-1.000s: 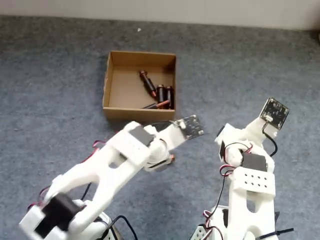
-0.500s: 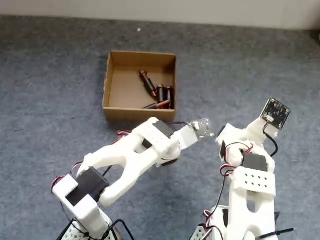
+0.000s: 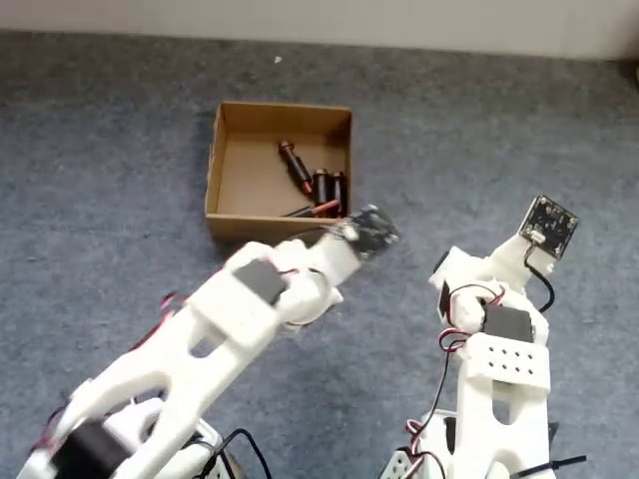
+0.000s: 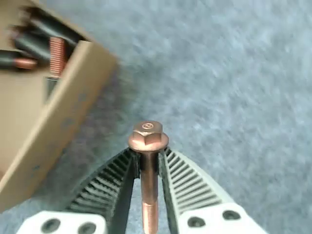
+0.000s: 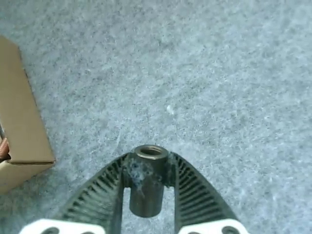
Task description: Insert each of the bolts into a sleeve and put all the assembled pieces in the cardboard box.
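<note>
I have several assembled pieces (image 3: 318,186) lying in the near right part of the cardboard box (image 3: 214,165), so that part of the job looks done. One pair seems left. My left gripper (image 4: 148,155) is clamped on a copper bolt (image 4: 148,139), with the hex head standing just past its tips and the shank running back between the jaws. My right gripper (image 5: 149,160) is closed around a dark sleeve (image 5: 146,187), with the open bore facing out beyond its tips. The bolt and sleeve are apart, each in its own gripper, so I judge the joining and the final drop into the box are yet to do.

The box's near corner sits just ahead of the left gripper and to one side. It lies farther from the right gripper, towards that arm's left.

The pieces in the box overlap, so I can't count them with confidence. The bolt's threaded end is cut off at the frame edge. From above, the left arm covers part of the grey tabletop (image 3: 499,130), and I can't tell whether loose parts lie under it
</note>
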Controlling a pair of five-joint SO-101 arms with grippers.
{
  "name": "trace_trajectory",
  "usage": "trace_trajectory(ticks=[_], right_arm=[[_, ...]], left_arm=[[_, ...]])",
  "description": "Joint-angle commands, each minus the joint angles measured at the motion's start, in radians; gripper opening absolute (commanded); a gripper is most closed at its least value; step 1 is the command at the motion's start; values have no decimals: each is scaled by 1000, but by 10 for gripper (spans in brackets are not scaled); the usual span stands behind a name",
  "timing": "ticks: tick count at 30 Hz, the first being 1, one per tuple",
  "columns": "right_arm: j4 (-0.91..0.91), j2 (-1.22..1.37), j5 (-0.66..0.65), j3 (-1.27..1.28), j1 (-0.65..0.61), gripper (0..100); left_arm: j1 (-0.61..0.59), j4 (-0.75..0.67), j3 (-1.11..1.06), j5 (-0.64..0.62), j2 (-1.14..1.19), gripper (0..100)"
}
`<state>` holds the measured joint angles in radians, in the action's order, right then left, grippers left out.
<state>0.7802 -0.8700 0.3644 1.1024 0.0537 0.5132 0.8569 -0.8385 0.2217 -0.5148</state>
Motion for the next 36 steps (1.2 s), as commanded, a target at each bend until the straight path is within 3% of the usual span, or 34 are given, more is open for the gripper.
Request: trace_trajectory(ticks=[1,7,9,13,19,27,29,32,36], right_arm=[[-27,-39,-14,-7,-71,5],[-27,-45,-17,-4,-145,5],[-27,-87,-71,-1,-197,5],[-41,-254,-147,74,-302,5],[-216,-549,-269,286,-415,5],[-383,-849,-477,526,-650,5],[-424,-908,-529,581,-699,5],[-470,-970,-554,653,-759,5],[-506,-961,-552,691,-794,5]], left_arm=[[-50,-123,-120,-66,-249,5],[-85,-193,-286,-183,-562,5],[-88,-193,-318,-201,-657,5],[-88,-193,-348,-245,-839,5],[-88,-204,-341,-322,-1055,5],[-79,-290,-343,-362,-1150,5],[-79,-292,-343,-423,-1150,5],[-79,-287,-348,-512,-1150,5],[-79,-285,-348,-523,-1155,5]])
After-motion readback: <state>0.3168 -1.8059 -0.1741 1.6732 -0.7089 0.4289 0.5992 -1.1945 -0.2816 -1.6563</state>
